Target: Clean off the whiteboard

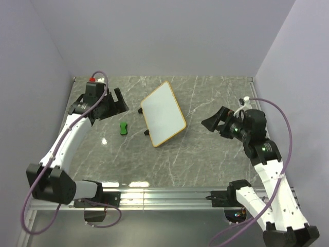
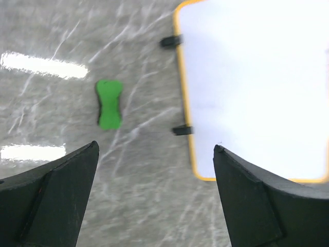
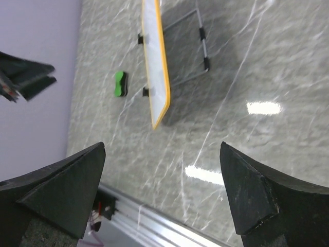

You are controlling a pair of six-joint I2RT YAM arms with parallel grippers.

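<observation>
The whiteboard (image 1: 163, 114) rests between the left gripper (image 1: 117, 104) and the right gripper (image 1: 216, 119), both wide and empty, and shows no visible marks, so erasing appears complete; the green eraser (image 1: 123, 127) lies on the table (image 1: 205, 164) just beside it.

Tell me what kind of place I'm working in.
Probably a lab test cell: plain lilac walls box in a marble-look table, an aluminium rail runs along its near edge, and a whiteboard and green eraser are set out.
</observation>
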